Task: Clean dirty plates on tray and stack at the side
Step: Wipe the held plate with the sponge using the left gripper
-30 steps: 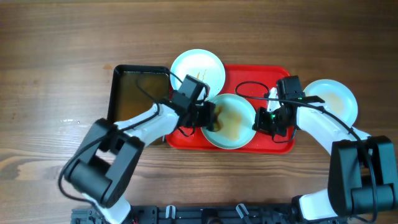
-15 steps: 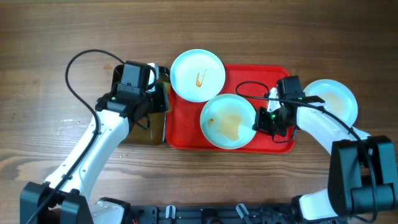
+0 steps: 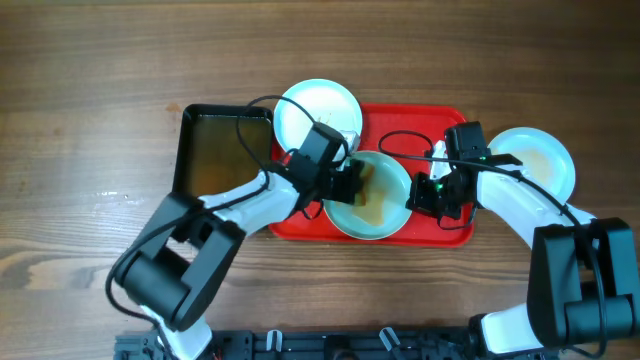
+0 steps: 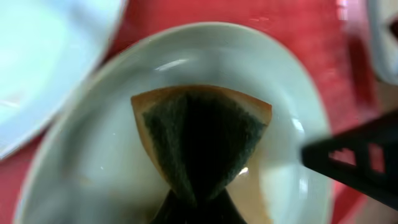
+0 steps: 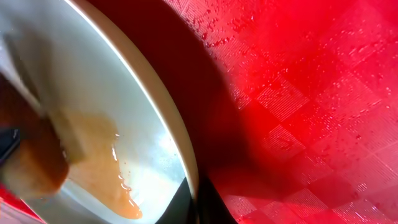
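Note:
A pale plate [image 3: 388, 212] smeared with brown sauce sits in the middle of the red tray [image 3: 420, 118]. My left gripper [image 3: 352, 185] is shut on a green sponge [image 4: 199, 134] that presses on this plate's [image 4: 87, 162] floor. My right gripper [image 3: 425, 195] is shut on the same plate's right rim [image 5: 158, 112], one finger inside and one outside; orange sauce [image 5: 99, 165] pools next to it. A second plate [image 3: 318, 115] with an orange streak lies at the tray's back left corner. A third plate [image 3: 535, 160] with a faint smear rests on the table to the right of the tray.
A black tray [image 3: 222, 150] of brownish water stands against the red tray's left side. Black cables [image 3: 400, 140] loop over the red tray's back part. Wet droplets dot the tray floor [image 5: 298, 93]. Bare wooden table surrounds everything.
Half a second ago the left arm was over the black tray; it has swung back right and the sponge is on the centre plate again. The right gripper has not moved.

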You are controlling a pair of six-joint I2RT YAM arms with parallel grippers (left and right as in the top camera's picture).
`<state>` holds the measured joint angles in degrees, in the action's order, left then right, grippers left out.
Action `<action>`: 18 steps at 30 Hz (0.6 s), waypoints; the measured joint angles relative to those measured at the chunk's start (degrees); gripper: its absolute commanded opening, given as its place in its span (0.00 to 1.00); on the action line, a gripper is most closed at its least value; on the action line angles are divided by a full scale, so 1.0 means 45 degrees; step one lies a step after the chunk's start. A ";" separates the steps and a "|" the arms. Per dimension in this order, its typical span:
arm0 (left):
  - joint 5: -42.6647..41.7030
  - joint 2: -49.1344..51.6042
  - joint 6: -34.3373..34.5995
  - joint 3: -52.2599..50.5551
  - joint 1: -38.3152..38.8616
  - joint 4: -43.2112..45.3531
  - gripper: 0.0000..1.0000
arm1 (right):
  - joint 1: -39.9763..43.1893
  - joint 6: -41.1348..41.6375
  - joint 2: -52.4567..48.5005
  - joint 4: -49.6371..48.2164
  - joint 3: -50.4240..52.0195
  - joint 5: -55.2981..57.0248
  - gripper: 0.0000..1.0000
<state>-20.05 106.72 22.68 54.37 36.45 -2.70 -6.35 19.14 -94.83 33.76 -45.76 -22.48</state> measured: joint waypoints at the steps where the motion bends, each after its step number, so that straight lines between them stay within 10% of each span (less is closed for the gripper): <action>1: 0.0296 0.0102 0.0039 0.0000 0.0000 0.0058 0.04 | 0.0005 0.0000 0.0000 -0.0005 0.0000 0.0000 0.04; 18: 0.3502 -0.2934 -0.0126 0.0049 -0.0151 -0.2735 0.04 | -0.0034 0.0005 0.0000 -0.0039 0.0000 0.0000 0.04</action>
<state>-4.29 93.51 22.11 54.59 35.77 -15.00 -6.50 19.16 -94.83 33.58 -45.76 -22.48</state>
